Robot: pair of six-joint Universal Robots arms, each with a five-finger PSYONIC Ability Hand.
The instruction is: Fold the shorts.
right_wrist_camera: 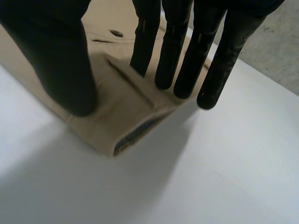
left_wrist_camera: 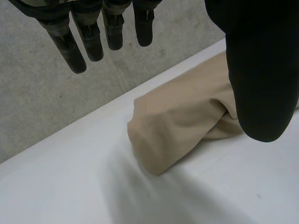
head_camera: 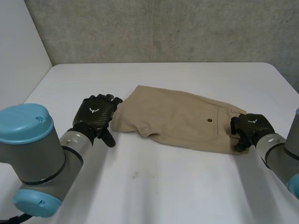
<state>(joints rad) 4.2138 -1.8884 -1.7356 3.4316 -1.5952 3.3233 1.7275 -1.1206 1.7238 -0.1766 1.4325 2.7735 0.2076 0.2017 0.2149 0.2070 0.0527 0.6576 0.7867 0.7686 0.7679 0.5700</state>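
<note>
Tan shorts (head_camera: pixel 177 116) lie flat in the middle of the white table, folded in half lengthwise, with a back pocket button (head_camera: pixel 210 120) facing up. My left hand (head_camera: pixel 96 116) is at the leg-hem end, open. In the left wrist view its straight fingers (left_wrist_camera: pixel 88 42) hover above the hem (left_wrist_camera: pixel 159 140), and the thumb hangs beside the cloth. My right hand (head_camera: pixel 250 127) is at the waistband end. In the right wrist view its straight fingers (right_wrist_camera: pixel 182 56) and thumb (right_wrist_camera: pixel 65 65) reach down onto the waistband corner (right_wrist_camera: pixel 126 121) of the shorts, without pinching it.
The white table (head_camera: pixel 163 186) has bare room in front of the shorts and behind them. A grey concrete wall (head_camera: pixel 163 28) rises along the table's far edge, and a white wall (head_camera: pixel 18 56) stands at the left.
</note>
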